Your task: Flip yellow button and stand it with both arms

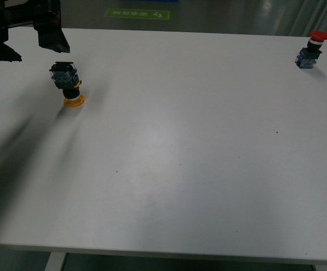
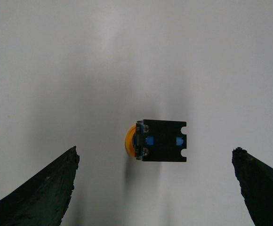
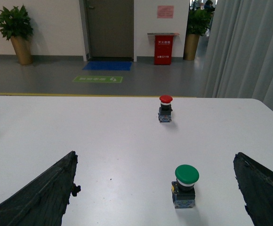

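Observation:
The yellow button [image 1: 67, 84] rests upside down at the far left of the white table [image 1: 180, 158], its yellow cap on the surface and its black-and-blue body tilted upward. My left gripper [image 1: 39, 53] is open, hovering just above and behind it. In the left wrist view the button [image 2: 162, 140] lies between the open fingers [image 2: 52, 188], touching neither, with its yellow cap edge peeking out from under the body. My right gripper [image 3: 154, 157] is open and empty; it does not show in the front view.
A red-capped button [image 1: 311, 51] stands upright at the far right of the table, also in the right wrist view [image 3: 165, 107]. A green-capped button [image 3: 186, 186] stands upright between the right gripper's fingers, touching neither.

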Robot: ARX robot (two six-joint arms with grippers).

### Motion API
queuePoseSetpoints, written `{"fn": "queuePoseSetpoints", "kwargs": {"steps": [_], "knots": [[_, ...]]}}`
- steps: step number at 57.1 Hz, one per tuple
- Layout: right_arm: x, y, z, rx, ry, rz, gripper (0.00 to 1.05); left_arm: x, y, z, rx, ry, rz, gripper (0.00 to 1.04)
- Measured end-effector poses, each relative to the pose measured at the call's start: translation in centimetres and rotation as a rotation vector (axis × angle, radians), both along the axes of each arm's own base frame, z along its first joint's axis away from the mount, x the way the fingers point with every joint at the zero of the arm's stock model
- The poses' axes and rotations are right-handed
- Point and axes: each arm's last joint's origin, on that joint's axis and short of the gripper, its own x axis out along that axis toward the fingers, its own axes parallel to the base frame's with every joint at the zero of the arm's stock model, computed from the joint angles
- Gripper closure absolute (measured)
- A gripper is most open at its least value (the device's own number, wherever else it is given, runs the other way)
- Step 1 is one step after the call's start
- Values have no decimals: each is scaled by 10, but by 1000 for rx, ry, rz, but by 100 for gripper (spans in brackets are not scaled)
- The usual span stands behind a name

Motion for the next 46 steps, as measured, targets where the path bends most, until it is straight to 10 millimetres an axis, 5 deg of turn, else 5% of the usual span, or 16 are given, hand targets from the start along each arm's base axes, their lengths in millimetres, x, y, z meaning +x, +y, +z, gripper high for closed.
{"fn": "queuePoseSetpoints", "kwargs": {"steps": [46], "knots": [[0,0,0,0,0,0,7,15,-13,-10,36,80,-17,7]]}}
